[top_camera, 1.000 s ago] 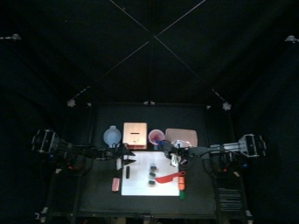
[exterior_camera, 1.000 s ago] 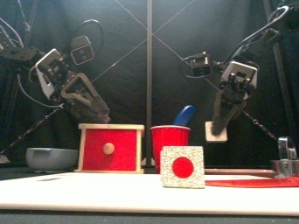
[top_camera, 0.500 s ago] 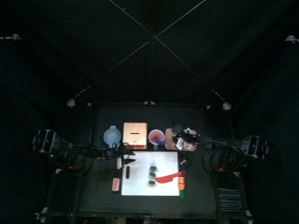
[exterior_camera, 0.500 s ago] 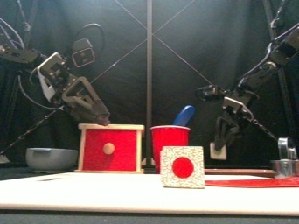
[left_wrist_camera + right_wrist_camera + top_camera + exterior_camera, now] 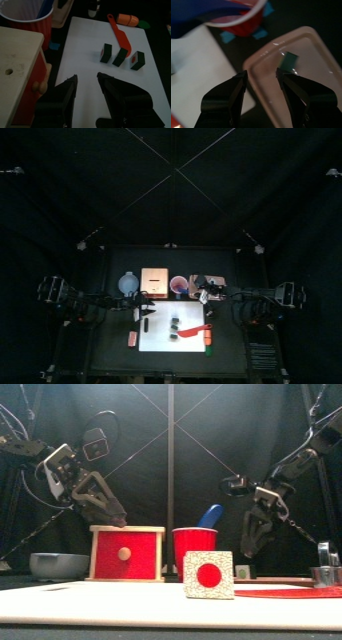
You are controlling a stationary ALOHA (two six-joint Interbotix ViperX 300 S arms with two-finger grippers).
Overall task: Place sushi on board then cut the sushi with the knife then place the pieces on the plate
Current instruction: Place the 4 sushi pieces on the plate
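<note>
Backdrop: black curtains [image 5: 171, 188] hang behind a small black table [image 5: 114, 356]. The top view is too dim and distant to separate the small things.
Left tool: the left tool [image 5: 87, 76] hangs over the white cutting board [image 5: 83, 47], its jaws parted by a narrow gap with nothing between them.
Sushi on board: three dark sushi pieces [image 5: 120, 56] stand in a close row ahead of the left tool's tips. Only the first and last show a red spot on their faces.
Knife: the red knife [image 5: 119, 35] lies on the board beyond the row, farther from the left tool. One end reaches an orange toy [image 5: 128, 19]; whether they touch cannot be told.
Right tool: the right tool [image 5: 262, 71] hovers over the rim of the pink tray [image 5: 311, 77], jaws moderately apart and empty.
On tray: a small dark green block [image 5: 290, 61] lies inside the tray just past the right tool's tips. It is too blurred to confirm as sushi.
Front view: a speckled piece [image 5: 207, 574] with a round red centre stands near the camera, hiding the foot of the red cup [image 5: 195, 542]. Whether it belongs to the row cannot be told.
Beside left tool: the wooden box [image 5: 17, 60] is cut off at the picture's edge. Of the blue knife [image 5: 211, 515] in the cup, only the top shows.
Edges: a blue-grey bowl [image 5: 58, 565] sits outward of the left tool, and a metal cutter [image 5: 325, 574] outward of the right tool is cropped.
</note>
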